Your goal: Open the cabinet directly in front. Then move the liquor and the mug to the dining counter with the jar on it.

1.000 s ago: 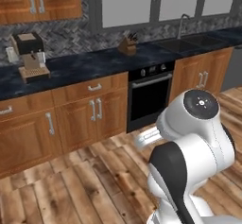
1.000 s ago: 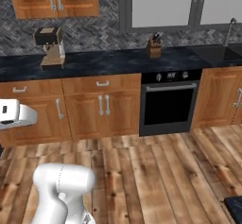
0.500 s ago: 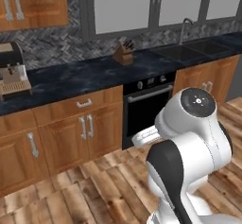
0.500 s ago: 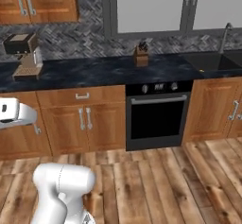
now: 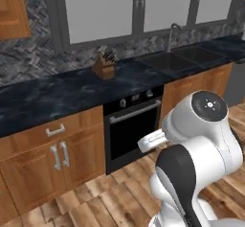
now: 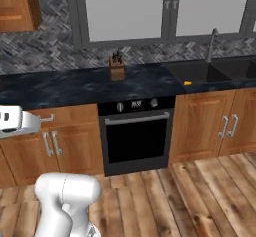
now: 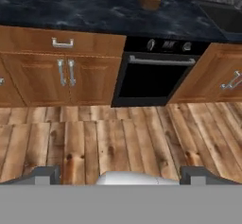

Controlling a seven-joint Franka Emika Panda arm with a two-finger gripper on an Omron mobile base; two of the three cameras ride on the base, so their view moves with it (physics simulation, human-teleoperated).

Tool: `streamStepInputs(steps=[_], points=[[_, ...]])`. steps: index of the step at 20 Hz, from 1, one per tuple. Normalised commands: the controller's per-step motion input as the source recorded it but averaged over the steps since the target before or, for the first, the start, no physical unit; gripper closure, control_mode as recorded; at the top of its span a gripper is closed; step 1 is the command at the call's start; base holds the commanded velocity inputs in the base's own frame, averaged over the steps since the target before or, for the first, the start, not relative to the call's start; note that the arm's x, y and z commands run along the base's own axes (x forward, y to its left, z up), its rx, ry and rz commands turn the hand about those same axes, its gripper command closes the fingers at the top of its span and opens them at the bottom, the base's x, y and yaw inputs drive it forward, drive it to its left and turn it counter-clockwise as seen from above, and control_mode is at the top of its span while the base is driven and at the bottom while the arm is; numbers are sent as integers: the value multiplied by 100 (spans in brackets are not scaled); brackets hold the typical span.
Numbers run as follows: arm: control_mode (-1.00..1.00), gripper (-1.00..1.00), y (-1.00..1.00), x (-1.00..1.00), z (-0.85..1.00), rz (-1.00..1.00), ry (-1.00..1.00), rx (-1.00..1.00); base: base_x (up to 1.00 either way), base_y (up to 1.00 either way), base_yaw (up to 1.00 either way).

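Claw [image 7: 121,175] spread wide, empty, over plank floor [image 7: 108,142] before black oven [image 7: 150,79].

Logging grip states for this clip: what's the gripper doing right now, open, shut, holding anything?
Gripper: open, jaws spread wide and nothing between them; it looks down at the wooden floor in front of the oven.

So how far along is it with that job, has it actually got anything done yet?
Nothing looks done. The fingers stand wide apart with nothing between them, pointed at bare wooden floor. Ahead are an oven, a knife block on the black counter and a sink. The corner of a wall cabinet sits off to the upper left. Opening a cabinet and carrying both items is all left.
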Motion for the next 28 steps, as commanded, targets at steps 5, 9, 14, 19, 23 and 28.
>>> streamStepInputs(steps=[5,9,14,19,23,28], points=[[100,-100,0,0,0,0,0,0,100,3,-55],[100,-100,0,0,0,0,0,0,96,0,-60],[100,-100,0,0,0,0,0,0,74,0,-63],[100,-100,0,0,0,0,0,0,58,-5,-62],[100,-100,0,0,0,0,0,0,34,-26,-57],[100,-100,0,0,0,0,0,0,26,-33,-52]])
